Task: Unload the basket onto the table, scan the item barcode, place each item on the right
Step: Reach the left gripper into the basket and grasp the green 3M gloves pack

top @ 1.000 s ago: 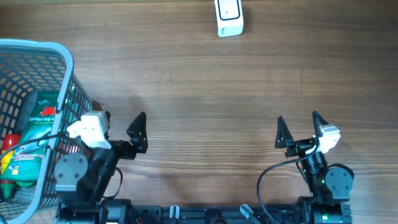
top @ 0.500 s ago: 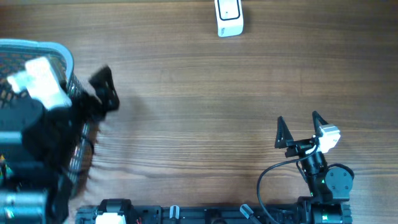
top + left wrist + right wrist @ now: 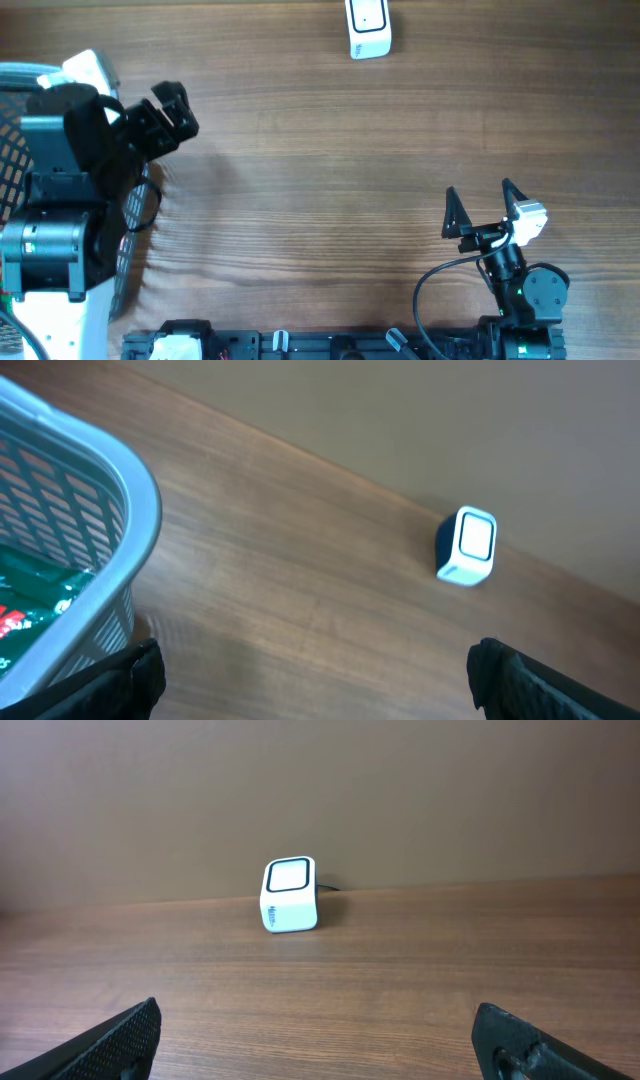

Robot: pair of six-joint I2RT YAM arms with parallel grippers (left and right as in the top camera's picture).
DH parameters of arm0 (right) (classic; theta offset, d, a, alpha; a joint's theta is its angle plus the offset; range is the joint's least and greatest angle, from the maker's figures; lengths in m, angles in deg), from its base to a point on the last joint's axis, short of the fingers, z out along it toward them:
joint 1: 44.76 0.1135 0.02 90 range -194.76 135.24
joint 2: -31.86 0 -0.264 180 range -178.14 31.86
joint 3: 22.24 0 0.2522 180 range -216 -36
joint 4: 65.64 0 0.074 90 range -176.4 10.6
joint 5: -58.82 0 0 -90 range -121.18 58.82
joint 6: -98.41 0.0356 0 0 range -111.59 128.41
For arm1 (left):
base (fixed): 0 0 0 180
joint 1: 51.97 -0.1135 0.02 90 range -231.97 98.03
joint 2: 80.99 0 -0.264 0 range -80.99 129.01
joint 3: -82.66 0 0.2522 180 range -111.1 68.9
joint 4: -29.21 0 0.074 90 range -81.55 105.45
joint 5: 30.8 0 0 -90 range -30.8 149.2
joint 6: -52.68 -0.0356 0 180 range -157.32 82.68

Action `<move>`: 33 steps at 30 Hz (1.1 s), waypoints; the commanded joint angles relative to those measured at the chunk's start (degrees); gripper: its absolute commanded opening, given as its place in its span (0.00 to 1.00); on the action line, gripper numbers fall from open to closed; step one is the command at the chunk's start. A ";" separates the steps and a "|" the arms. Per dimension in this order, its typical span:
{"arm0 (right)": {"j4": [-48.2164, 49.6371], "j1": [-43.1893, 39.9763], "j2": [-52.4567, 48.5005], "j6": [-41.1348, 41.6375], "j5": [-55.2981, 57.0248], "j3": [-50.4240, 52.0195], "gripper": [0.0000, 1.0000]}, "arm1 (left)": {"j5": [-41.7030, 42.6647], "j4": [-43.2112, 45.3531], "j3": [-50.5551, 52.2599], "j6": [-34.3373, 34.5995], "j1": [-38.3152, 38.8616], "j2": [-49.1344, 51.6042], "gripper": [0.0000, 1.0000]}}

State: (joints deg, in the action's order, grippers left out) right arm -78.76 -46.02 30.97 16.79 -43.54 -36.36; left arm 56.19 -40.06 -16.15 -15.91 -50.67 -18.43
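The white barcode scanner (image 3: 368,28) stands at the far edge of the table, also seen as a scanner (image 3: 467,546) from the left wrist and a scanner (image 3: 289,895) from the right wrist. A green packaged item (image 3: 40,585) lies in the grey-blue basket (image 3: 140,500). My left gripper (image 3: 176,110) is raised beside the basket's right rim, open and empty, its fingertips (image 3: 135,678) wide apart. My right gripper (image 3: 483,205) rests open and empty near the front right, aimed at the scanner.
In the overhead view my left arm covers most of the basket (image 3: 12,190), and its contents are hidden there. Bare wooden table (image 3: 330,170) stretches between the basket, the scanner and my right gripper.
My left arm has swung up from the table front and now stands over the basket, its gripper beside the basket's right rim. The right arm has not moved.
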 commanded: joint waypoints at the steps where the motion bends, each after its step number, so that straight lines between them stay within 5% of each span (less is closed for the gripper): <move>1: 0.20 0.28 0.24 0.76 0.74 0.04 0.99 | -3.78 -0.61 -6.12 1.84 -1.36 0.87 1.00; 24: 0.20 0.28 -0.09 0.74 0.74 0.04 1.00 | -4.42 0.07 -13.14 5.27 -18.84 9.18 1.00; 28: 0.20 0.28 -0.09 0.74 0.74 0.04 1.00 | -13.20 -6.95 -14.67 16.39 -21.42 9.57 1.00; 33: 0.20 0.28 -0.09 0.74 0.74 0.04 1.00 | -13.33 -16.09 -14.67 27.19 -33.44 13.42 1.00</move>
State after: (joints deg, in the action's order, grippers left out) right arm -78.78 -46.02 30.95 16.79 -43.52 -36.36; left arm 45.37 -53.59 -30.49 1.07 -77.20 -7.87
